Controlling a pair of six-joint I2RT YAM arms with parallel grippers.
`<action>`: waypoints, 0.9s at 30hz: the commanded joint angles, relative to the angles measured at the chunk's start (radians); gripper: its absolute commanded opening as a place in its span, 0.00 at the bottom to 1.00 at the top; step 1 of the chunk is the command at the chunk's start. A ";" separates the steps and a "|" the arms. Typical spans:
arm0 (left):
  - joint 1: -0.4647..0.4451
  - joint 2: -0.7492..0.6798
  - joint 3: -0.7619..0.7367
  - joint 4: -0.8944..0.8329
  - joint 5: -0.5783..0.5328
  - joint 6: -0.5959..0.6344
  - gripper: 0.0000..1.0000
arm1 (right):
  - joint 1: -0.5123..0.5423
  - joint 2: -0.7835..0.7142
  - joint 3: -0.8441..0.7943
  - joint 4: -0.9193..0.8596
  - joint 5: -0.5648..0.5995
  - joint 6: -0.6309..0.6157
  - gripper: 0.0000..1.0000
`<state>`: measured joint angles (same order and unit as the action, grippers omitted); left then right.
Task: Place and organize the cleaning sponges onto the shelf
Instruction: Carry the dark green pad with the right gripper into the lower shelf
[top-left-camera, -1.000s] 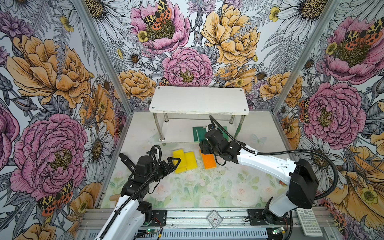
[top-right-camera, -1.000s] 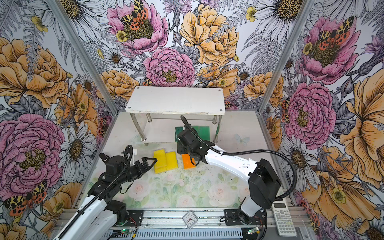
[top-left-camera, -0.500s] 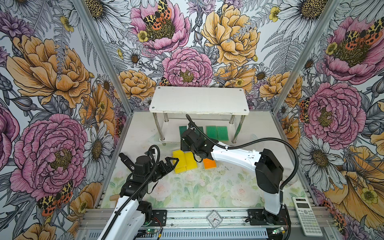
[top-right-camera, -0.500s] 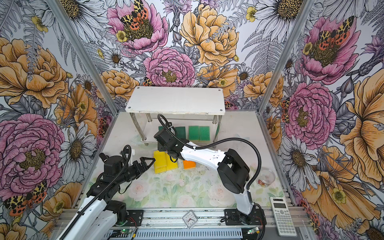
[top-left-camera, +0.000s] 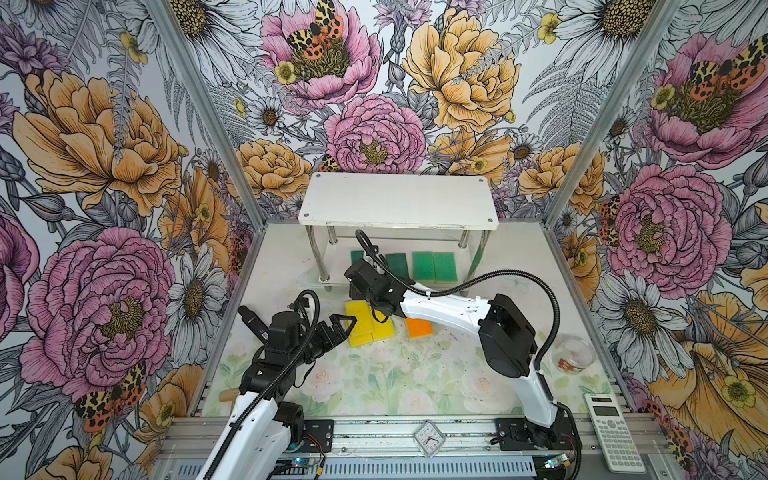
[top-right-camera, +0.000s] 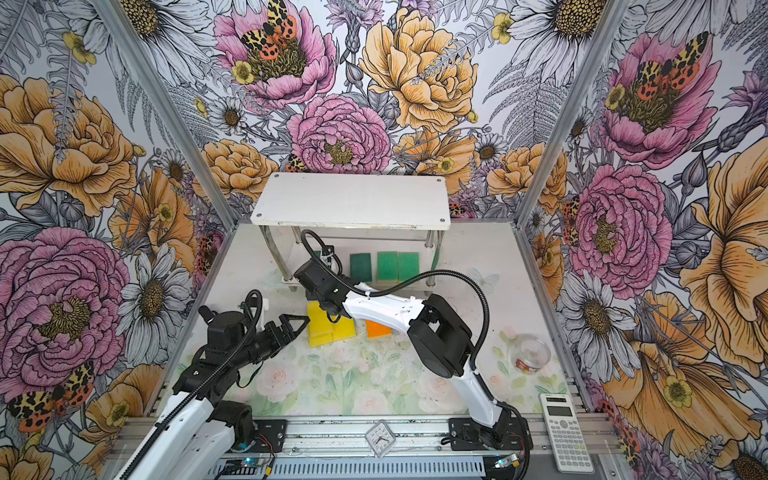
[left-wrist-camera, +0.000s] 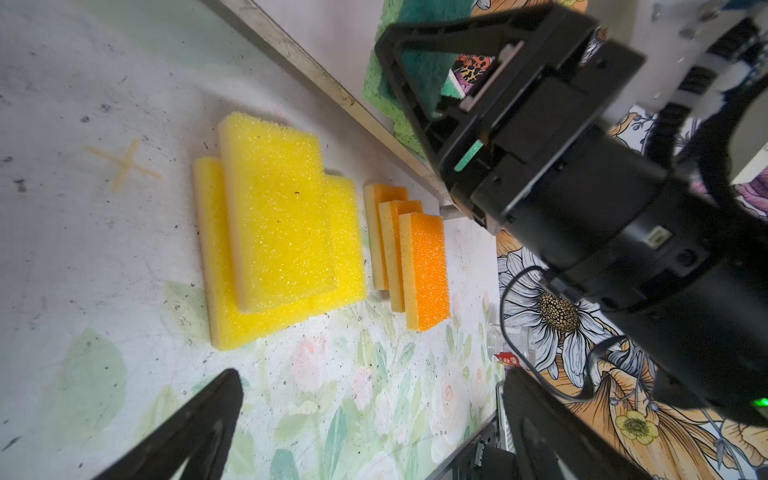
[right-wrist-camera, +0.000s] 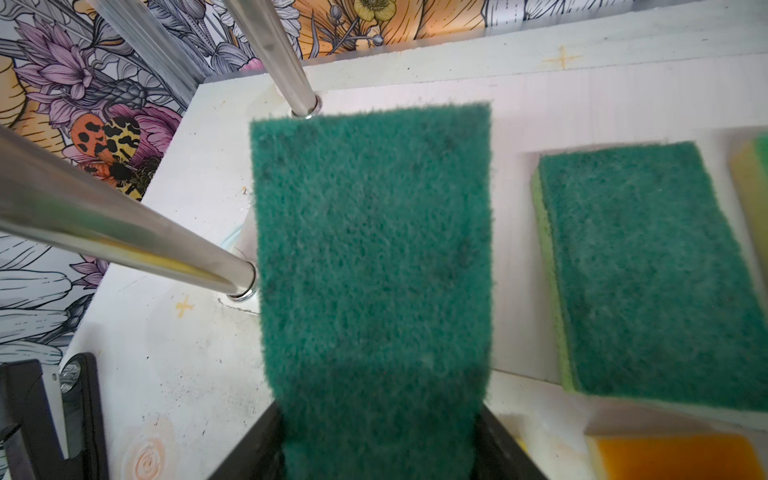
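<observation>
sponge (right-wrist-camera: 374, 249), dark green, clamped in right gripper (top-left-camera: 360, 266) at left end of shelf (right-wrist-camera: 540, 95) lower board. left gripper (left-wrist-camera: 374, 376) jaws wide, empty, near yellow sponges (left-wrist-camera: 282, 216).

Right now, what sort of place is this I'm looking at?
Probably a robot test booth, not a home: flower-printed walls box in one table, the left arm and right arm are mounted on a metal rail, and sponges lie on a little shelf.
</observation>
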<state>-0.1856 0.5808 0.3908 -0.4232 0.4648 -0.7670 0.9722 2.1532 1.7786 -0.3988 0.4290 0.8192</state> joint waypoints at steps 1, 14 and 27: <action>0.007 -0.012 0.005 0.000 0.000 0.022 0.99 | 0.003 0.024 0.046 0.018 0.059 0.012 0.63; 0.005 -0.019 0.002 0.001 0.018 0.012 0.99 | -0.018 0.102 0.132 0.017 0.068 0.010 0.65; 0.004 -0.015 0.003 0.001 0.013 0.015 0.99 | -0.039 0.160 0.183 0.015 0.079 -0.005 0.66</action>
<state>-0.1856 0.5728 0.3908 -0.4229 0.4660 -0.7673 0.9401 2.2749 1.9240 -0.3988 0.4801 0.8215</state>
